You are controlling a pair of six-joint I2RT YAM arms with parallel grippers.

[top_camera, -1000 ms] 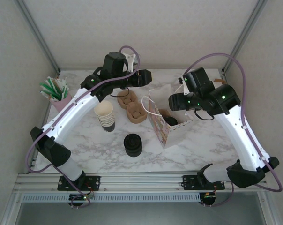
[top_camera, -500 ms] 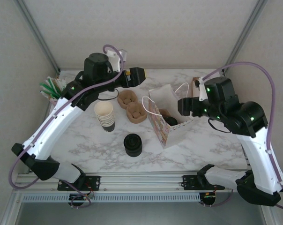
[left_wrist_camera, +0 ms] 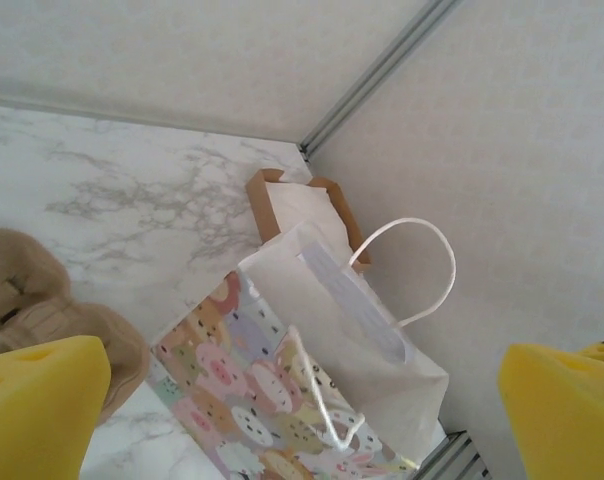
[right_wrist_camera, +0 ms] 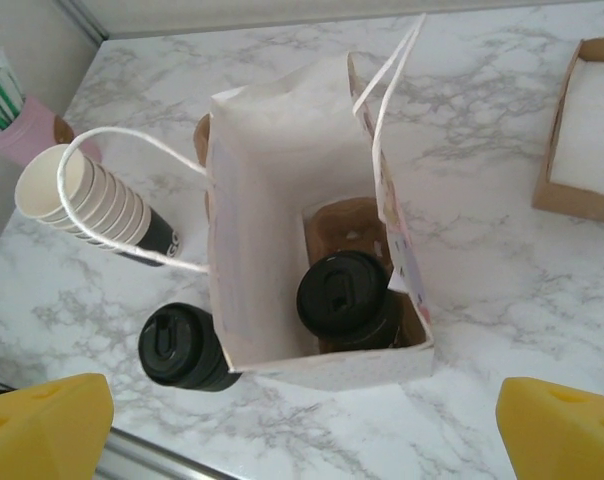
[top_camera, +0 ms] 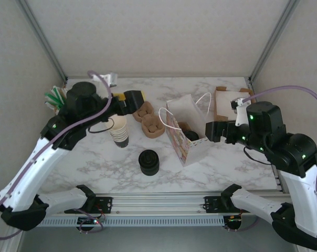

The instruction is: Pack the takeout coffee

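The takeout coffee (right_wrist_camera: 344,297) stands upright inside the paper bag (right_wrist_camera: 272,230), low in the middle of the right wrist view. Its round black lid faces up. It sits on a brown cardboard carrier (right_wrist_camera: 344,222) at the bottom of the bag. In the top view the same cup (top_camera: 191,135) shows as a dark spot in the open bag (top_camera: 180,113), just right of centre.

The right gripper (top_camera: 213,131) hangs just right of the bag. Its yellow pads (right_wrist_camera: 42,425) sit far apart in the lower corners of the wrist view, with nothing between them. The left gripper (top_camera: 133,98) is at the upper left of the table. Its pads (left_wrist_camera: 37,400) are also spread wide and hold nothing.

A stack of black lids (top_camera: 148,161) stands on the marble table (top_camera: 232,163) at the lower centre, just left of the bag and apart from it. A tilted stack of cream cups (top_camera: 117,129) is further left. An empty two-cup brown carrier lies between the cups and the bag. A pink cup of green straws (top_camera: 61,102) stands at the far left edge. A cardboard tray (top_camera: 229,102) with white paper in it lies at the upper right.
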